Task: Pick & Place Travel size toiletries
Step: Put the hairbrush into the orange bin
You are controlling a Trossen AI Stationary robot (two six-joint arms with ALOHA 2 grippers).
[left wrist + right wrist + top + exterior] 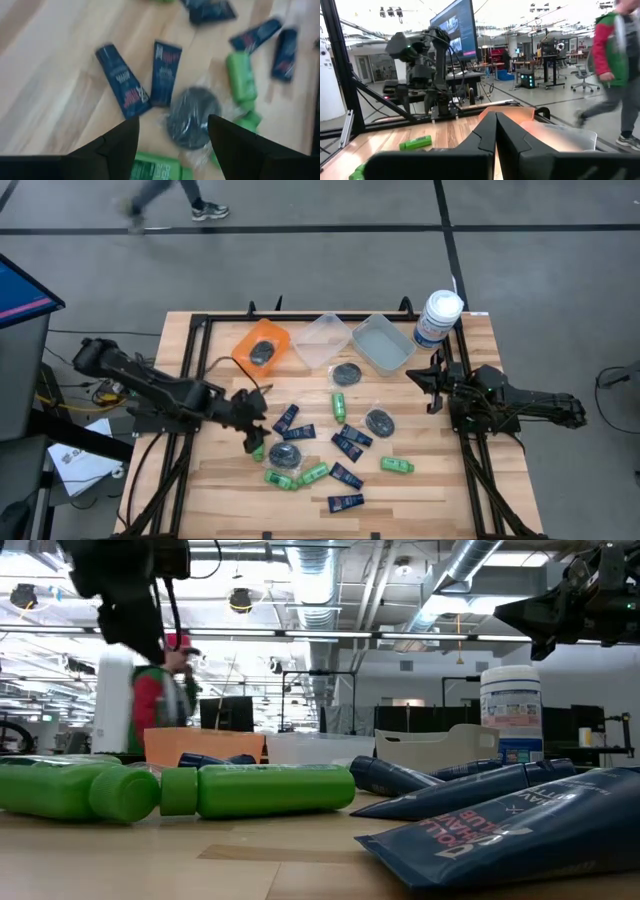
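The travel size toiletries lie scattered flat on the wooden table point(200, 480): green mini bottles point(397, 466), navy flat tubes point(346, 475) and dark round tins point(379, 422). One tin point(264, 352) lies in the orange bin point(247, 340). My left gripper point(256, 435) hovers open over the left side of the pile, slanting down. In its wrist view a plastic-wrapped tin point(192, 117) shows between the fingertips of the left gripper point(172, 132), which holds nothing. My right gripper point(496, 130) is shut and parked at the table's right side point(437, 385).
Two clear bins point(322, 338) point(383, 340) stand beside the orange bin at the back. A large white jar point(438, 315) stands at the back right. Bare wood lies at the table's front left. A person point(615, 75) walks beyond the table.
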